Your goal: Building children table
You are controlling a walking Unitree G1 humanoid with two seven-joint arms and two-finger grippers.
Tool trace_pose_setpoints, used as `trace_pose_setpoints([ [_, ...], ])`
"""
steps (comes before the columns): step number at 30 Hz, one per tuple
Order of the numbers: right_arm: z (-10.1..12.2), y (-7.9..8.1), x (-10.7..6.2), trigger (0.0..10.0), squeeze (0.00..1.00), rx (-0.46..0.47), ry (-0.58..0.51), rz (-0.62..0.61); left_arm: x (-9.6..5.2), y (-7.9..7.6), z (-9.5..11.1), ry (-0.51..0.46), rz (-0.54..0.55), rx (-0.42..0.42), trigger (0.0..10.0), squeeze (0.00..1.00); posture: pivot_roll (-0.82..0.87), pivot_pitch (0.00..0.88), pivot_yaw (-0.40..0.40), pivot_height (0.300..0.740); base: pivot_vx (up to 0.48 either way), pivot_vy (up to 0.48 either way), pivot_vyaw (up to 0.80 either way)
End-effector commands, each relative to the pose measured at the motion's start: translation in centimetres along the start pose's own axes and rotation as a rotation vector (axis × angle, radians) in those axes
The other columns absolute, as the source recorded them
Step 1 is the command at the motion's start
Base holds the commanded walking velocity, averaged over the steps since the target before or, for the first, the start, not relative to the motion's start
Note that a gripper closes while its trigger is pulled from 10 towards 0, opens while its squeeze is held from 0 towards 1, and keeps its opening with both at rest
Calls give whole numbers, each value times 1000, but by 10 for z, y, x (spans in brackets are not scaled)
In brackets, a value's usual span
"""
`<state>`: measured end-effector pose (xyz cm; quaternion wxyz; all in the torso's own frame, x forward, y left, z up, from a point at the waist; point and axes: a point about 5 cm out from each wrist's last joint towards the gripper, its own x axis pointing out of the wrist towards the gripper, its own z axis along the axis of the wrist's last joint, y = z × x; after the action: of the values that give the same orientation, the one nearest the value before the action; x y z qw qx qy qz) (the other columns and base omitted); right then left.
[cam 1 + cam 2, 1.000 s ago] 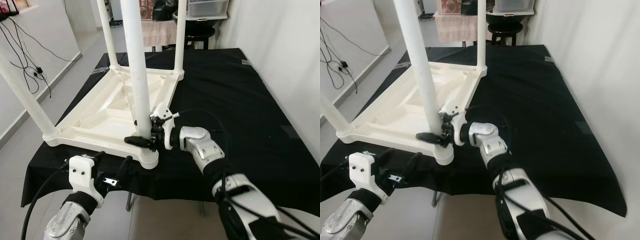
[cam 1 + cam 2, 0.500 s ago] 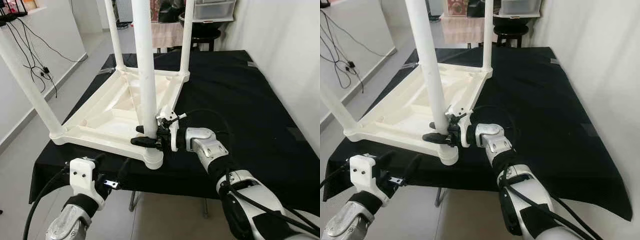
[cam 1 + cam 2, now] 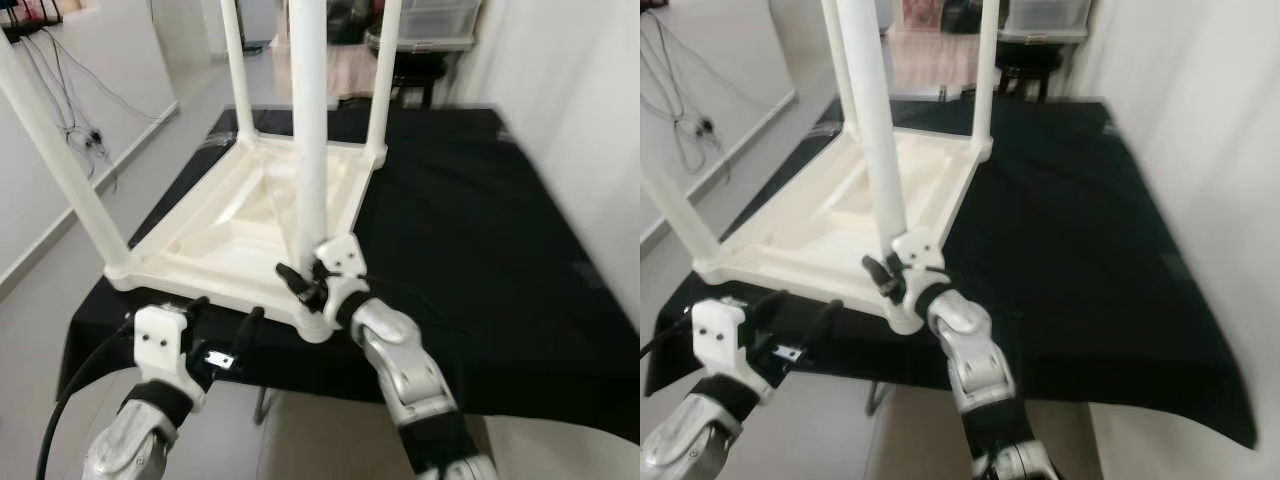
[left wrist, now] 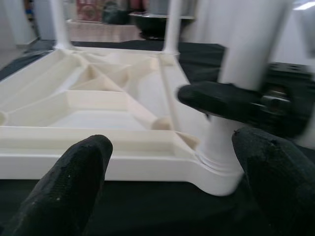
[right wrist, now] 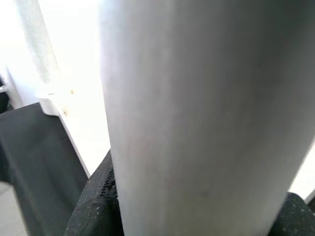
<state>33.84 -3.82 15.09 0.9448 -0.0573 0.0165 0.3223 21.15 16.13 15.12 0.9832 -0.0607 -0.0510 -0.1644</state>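
Rolling at the wrist, the right gripper point(image 3: 300, 287) has been turned while kept clamped on the near-right leg point(image 3: 308, 150) of the upturned children's table point(image 3: 240, 225) on the black-covered worktop point(image 3: 470, 230). The leg is judged to be mid-tightening in its socket. The left gripper point(image 3: 222, 322) is held near the near edge, fingers apart, holding nothing.

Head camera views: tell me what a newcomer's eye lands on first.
An upside-down white plastic children's table lies on the black cloth-covered worktop, its four legs pointing up. The right claw is clamped around the nearest white leg just above its corner socket. The left claw hovers open at the worktop's near edge, below the table.
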Motion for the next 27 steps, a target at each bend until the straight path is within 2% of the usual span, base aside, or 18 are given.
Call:
trace_pose_setpoints([
  [1,-17,5,3,0,0,22,82,-9,-1,1,-5,26,4,-8,10000,0,64,72,-1,740,0,0,0],
  [2,-17,8,6,1373,0,15,89,7,0,0,-5,24,3,-8,10000,0,66,72,-8,740,0,0,0],
  [3,-15,11,5,10000,0,16,108,12,0,0,-5,18,14,-5,10000,0,67,64,-12,740,0,0,0],
  [4,-14,14,4,10000,0,15,121,11,0,0,-5,14,22,-4,10000,0,67,64,-12,740,0,0,0],
  [5,-10,12,5,10000,1000,29,119,22,1,-1,-5,10,31,-3,10000,0,71,59,-18,740,0,0,0],
  [6,-10,12,5,10000,1000,29,119,22,1,-1,-5,10,31,-3,10000,0,71,59,-18,740,0,0,0],
  [7,-3,0,8,10000,1000,23,100,44,2,-2,-6,8,34,-7,10000,0,67,51,-22,740,0,0,0],
  [9,0,-5,9,10000,1000,23,93,41,3,-3,-6,7,33,-9,10000,0,67,51,-22,740,0,0,0],
  [10,7,-13,11,10000,1000,38,61,92,4,-3,-6,7,29,-11,10000,0,66,47,-24,740,0,0,0],
  [11,7,-13,11,10000,1000,38,61,92,4,-3,-6,7,29,-11,10000,0,66,47,-24,740,0,0,0],
  [12,24,-26,13,10000,1000,39,-15,268,5,-4,-7,7,23,-14,10000,0,62,43,-28,740,0,0,0],
  [13,28,-29,12,10000,929,31,-37,316,5,-4,-7,7,21,-14,10000,0,61,42,-30,740,0,0,0],
  [14,32,-33,11,10000,929,29,-46,353,6,-5,-7,7,20,-15,10000,0,61,42,-30,740,0,0,0],
  [19,35,-38,12,10000,929,32,-53,384,6,-5,-7,6,20,-17,10000,0,59,42,-32,740,0,0,0],
  [20,32,-42,5,10000,0,9,-23,524,7,-8,-8,1,21,-19,10000,0,64,31,-47,740,0,0,0],
  [22,29,-47,0,10000,0,-6,24,633,7,-9,-9,-1,23,-21,10000,0,72,23,-48,740,0,0,0],
  [26,29,-53,1,10000,0,-23,54,651,7,-9,-10,-1,24,-22,10000,0,75,14,-43,740,0,0,0],
  [27,31,-55,1,1490,0,-7,47,658,7,-9,-10,1,23,-22,10000,0,75,14,-43,740,0,0,0],
])
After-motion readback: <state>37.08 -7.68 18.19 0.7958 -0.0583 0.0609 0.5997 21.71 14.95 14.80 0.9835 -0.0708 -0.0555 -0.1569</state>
